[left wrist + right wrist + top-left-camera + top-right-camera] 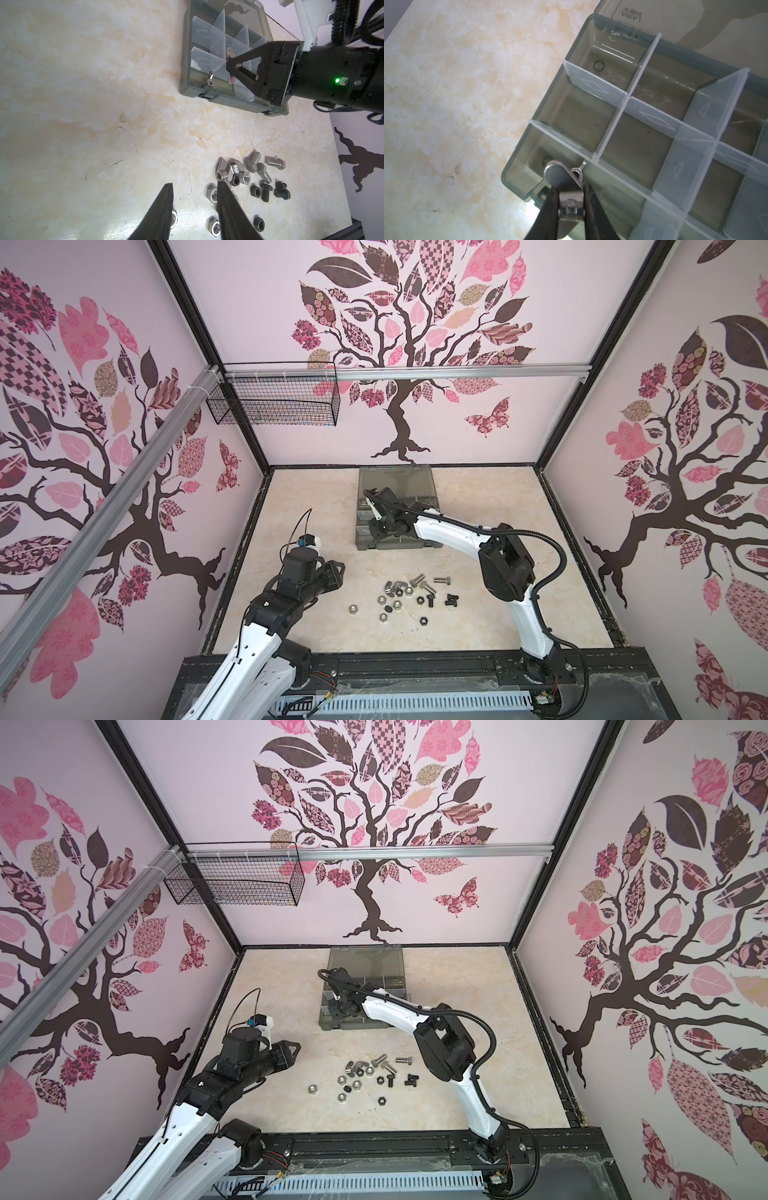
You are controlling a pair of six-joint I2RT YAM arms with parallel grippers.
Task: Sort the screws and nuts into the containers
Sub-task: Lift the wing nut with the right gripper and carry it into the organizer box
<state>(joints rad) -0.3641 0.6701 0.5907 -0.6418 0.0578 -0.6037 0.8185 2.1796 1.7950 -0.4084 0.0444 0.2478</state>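
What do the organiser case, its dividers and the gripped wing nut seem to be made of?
Organiser case: smoky translucent plastic, see-through walls. Dividers: clear frosted plastic, thin. Wing nut: bright metal, likely steel, mirror glints.

Black wire basket (274, 406) on aluminium rail (457, 372) — marbled tabletop (494, 497) below

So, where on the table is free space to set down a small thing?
Bare table lies left of the organiser case and right of it. The strip between case and pile of screws and nuts is also free. Crowded: that pile, and the case's front corner under the right gripper.
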